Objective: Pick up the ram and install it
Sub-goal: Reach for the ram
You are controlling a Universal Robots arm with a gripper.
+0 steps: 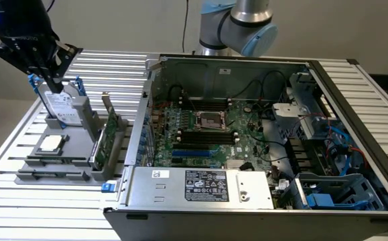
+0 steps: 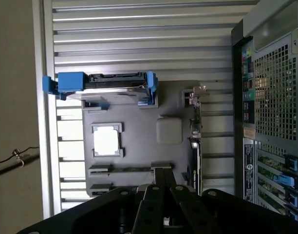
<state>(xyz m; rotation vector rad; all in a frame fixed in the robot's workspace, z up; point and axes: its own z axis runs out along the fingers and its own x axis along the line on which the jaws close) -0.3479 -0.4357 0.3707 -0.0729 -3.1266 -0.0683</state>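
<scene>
The ram [image 2: 131, 169] is a thin stick standing on edge in a slot of the grey parts holder [image 2: 139, 146], just past the CPU. In the exterior view the ram [image 1: 54, 161] sits near the holder's front. My gripper [image 1: 53, 84] hangs high over the holder at the exterior view's left, in line with the hard drive. Its fingers are shut and hold nothing. In the wrist view the gripper [image 2: 162, 171] points at one end of the ram's slot, well above it. The motherboard's black slots [image 1: 207, 135] lie inside the open computer case [image 1: 354, 115].
On the holder stand a hard drive in a blue carrier [image 1: 63, 108], a CPU [image 1: 51, 143] and a green expansion card [image 1: 103, 135]. The case wall [image 1: 143, 125] rises beside the holder. A slatted metal table [image 1: 19, 211] carries everything.
</scene>
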